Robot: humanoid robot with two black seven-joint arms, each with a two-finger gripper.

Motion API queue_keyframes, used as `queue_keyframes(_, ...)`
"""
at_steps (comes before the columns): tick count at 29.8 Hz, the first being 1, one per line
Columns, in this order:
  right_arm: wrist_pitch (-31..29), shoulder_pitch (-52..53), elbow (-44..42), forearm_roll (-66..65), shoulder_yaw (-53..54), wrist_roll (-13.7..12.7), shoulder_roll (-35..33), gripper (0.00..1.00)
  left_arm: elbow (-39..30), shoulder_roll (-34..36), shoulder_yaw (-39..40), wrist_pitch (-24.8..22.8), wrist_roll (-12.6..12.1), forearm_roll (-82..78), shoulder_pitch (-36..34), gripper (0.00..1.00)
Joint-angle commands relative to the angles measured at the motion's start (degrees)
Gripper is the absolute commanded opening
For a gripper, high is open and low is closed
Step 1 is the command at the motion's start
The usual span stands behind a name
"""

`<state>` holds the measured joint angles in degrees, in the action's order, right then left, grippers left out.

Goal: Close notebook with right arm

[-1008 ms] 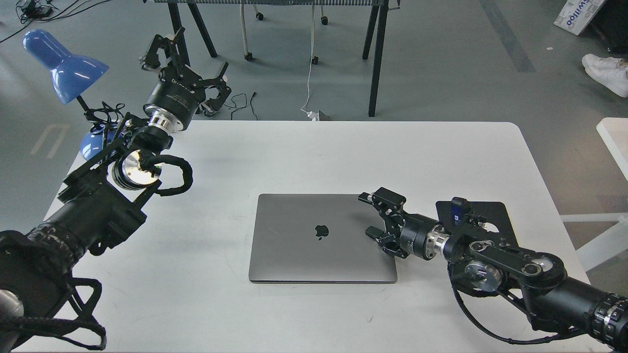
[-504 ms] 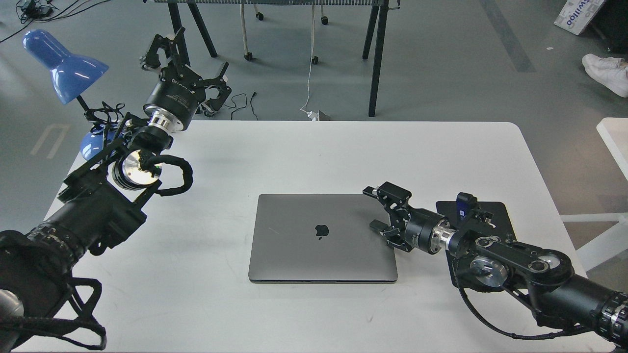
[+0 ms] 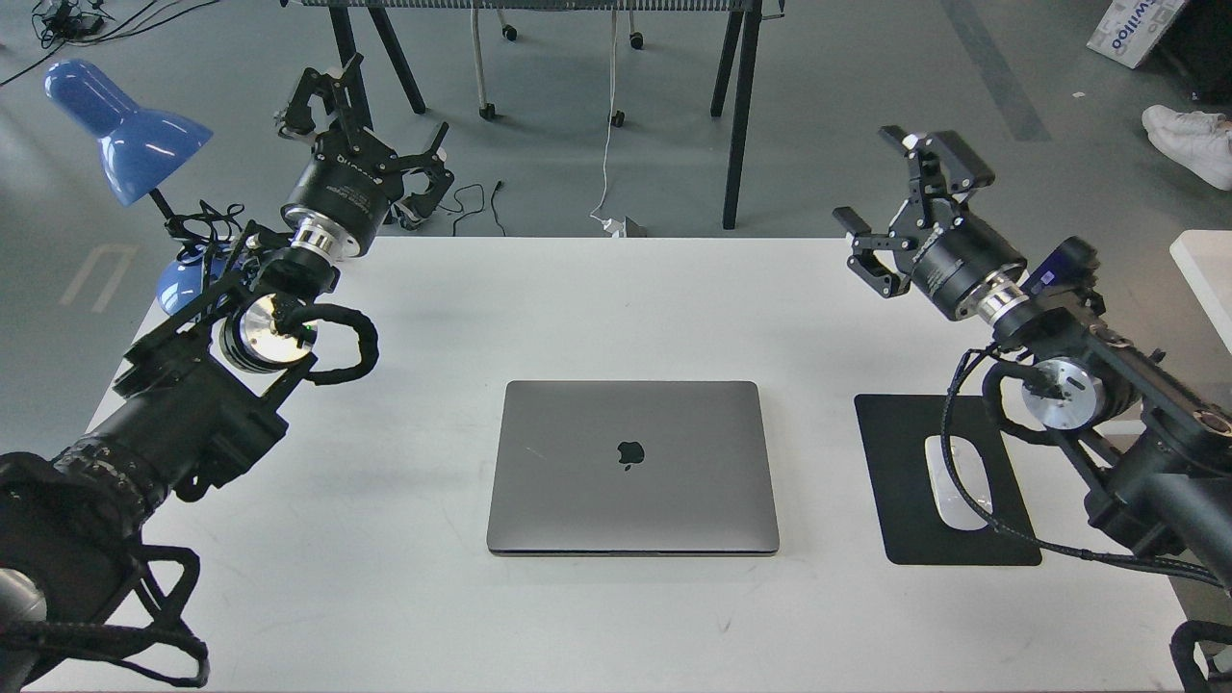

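1. My right gripper is raised near the table's far right edge, fingers spread wide, holding nothing.
2. The notebook lies closed, mid-table.
3. A white mouse rests on the black mouse pad beside it.
4. My left gripper hovers far left, fingers apart.

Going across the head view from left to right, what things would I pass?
Blue desk lamp → left gripper, raised and open → notebook, lid closed flat on the white table → right gripper, raised and open → black mouse pad with a white mouse on it.
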<state>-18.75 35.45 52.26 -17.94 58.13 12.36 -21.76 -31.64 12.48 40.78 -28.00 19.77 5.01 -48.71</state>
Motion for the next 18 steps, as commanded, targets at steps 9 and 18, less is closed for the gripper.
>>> queue_keyframes(9, -0.23, 0.94, -7.70, 14.95, 3.13, -3.22, -0.13, 1.00, 0.00, 0.00, 0.09, 0.00, 0.01, 0.35, 0.02, 1.00)
queue_keyframes(18, -0.05, 3.31, -10.43, 14.87, 3.74, -3.40, -0.30, 1.00, 0.09, 0.26, 0.00, 0.00, -0.08, 0.35, 0.02, 1.00)
